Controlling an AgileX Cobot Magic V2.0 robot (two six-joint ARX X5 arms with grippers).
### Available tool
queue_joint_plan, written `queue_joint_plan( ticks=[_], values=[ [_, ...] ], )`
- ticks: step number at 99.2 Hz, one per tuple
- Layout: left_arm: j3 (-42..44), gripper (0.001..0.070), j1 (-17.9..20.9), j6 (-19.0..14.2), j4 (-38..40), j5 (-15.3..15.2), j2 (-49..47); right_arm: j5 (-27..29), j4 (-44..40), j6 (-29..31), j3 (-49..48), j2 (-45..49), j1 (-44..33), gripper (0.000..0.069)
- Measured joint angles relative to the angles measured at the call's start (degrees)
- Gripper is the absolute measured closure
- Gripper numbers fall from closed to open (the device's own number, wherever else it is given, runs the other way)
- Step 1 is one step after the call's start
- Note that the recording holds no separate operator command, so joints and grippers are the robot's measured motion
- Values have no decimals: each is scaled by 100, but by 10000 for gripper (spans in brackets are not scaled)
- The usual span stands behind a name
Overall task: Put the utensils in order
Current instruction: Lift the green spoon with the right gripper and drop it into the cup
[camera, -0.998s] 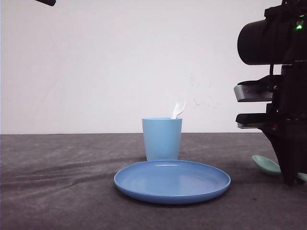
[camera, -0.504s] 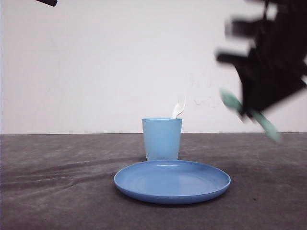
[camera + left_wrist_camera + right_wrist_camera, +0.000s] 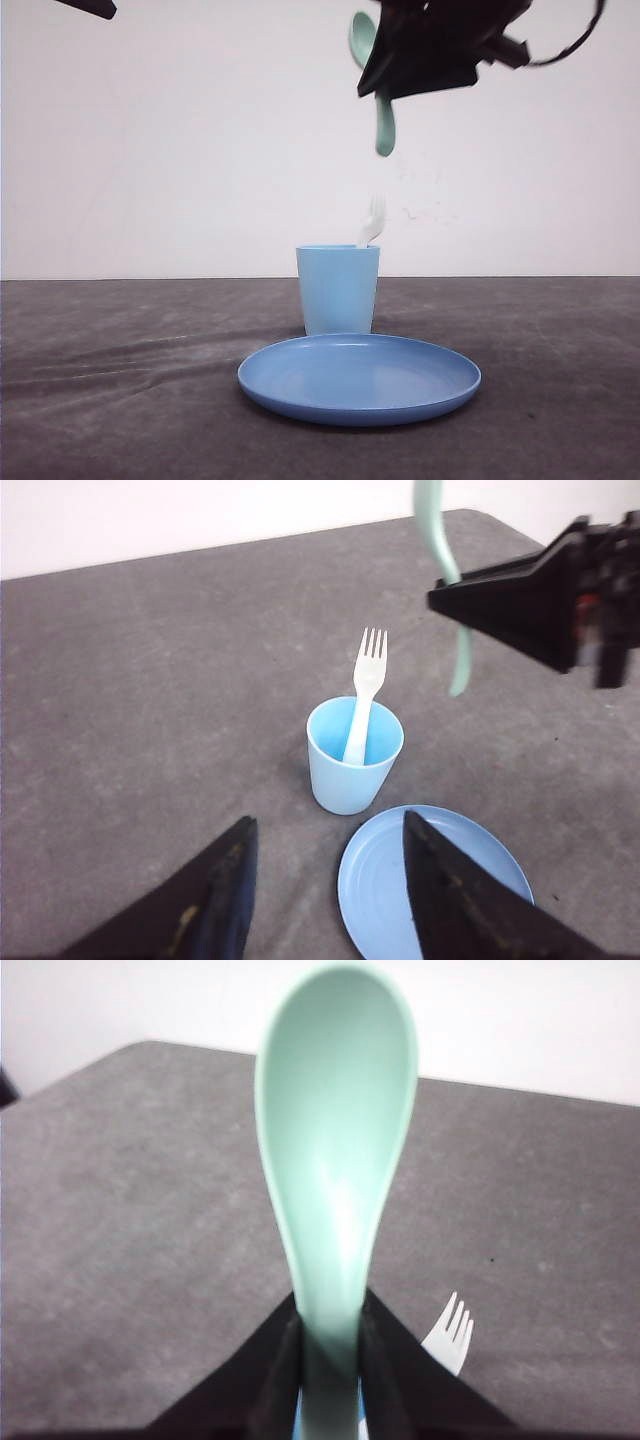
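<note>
Table point(image 3: 100, 400): dark grey cloth surface, well below both sets of fingers

Plate point(image 3: 359, 378): round, blue, lying flat in front of the cup; no part in the task, but a dropped utensil would likely land on it

Right gripper point(image 3: 385, 85): high above the cup, fingers clenched on the spoon near mid-handle

Left gripper point(image 3: 325, 900): raised, fingers spread, grasping nothing

Cup point(image 3: 338, 289): light blue, upright, below the right fingers

Spoon point(image 3: 375, 80): mint green, pinched between the right fingers, bowl up, handle tip hanging down

Fork point(image 3: 362, 695): white, standing in the cup, tines up

Risks, judged: handle tip may miss the rim or strike the fork, tipping the light cup; a narrow pinch may let the spoon swivel or slip
</note>
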Motion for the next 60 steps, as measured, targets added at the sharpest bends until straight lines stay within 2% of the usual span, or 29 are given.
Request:
queue_joint_plan(
  ticks=[31,60],
  values=[
    [0,436,0,-94,-107,2,0,-48,404,-367,308,1091,2,622],
    [0,436,0,-114,-385,2,0,-46,885,-584,439,1620,2,622]
  ],
)
